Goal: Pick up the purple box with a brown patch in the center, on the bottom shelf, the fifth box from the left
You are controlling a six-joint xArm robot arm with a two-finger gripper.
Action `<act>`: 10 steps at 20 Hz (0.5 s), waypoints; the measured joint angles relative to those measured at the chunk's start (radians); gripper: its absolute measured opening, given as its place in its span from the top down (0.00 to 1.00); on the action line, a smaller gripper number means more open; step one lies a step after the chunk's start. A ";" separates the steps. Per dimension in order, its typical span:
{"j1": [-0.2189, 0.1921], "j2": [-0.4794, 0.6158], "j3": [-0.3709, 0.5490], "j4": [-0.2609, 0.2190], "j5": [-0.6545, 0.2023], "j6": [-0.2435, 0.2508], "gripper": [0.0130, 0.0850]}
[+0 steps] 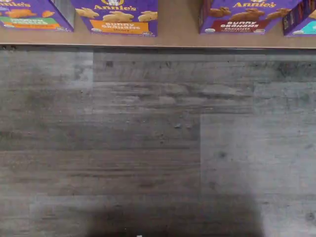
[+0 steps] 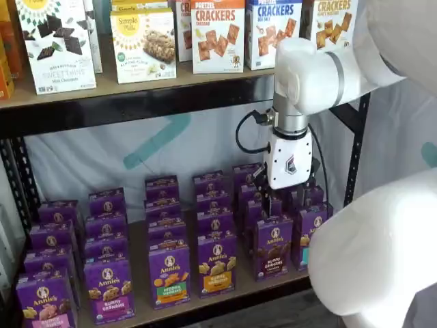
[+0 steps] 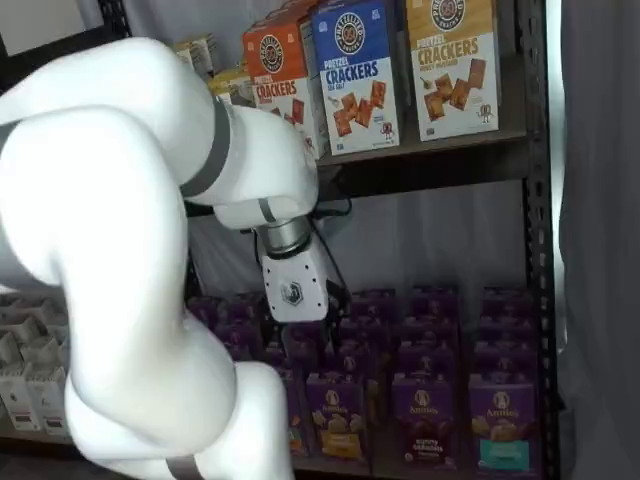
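One purple box [image 2: 274, 247] with a brown band stands at the front of the bottom shelf [image 2: 225, 295], gripper [image 2: 285, 198] hangs out in front of the shelf, fingers spread wide apart, holding nothing.

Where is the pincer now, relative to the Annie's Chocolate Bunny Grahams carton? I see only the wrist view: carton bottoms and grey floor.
Observer: In a shelf view the pincer hangs out in front of the front Chocolate Bunny Grahams carton, holding nothing.
Operator: What stands behind that carton?
Observer: More purple Annie's cartons, in a row running to the back of the bottom shelf.
Operator: And what is overhead?
Observer: An upper shelf carrying Pretzel Crackers cartons.
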 joint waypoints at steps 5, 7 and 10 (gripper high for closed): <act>-0.024 0.049 0.001 -0.012 -0.043 -0.015 0.00; -0.036 0.066 0.003 -0.009 -0.063 -0.028 0.00; -0.056 0.096 0.004 -0.002 -0.092 -0.052 0.00</act>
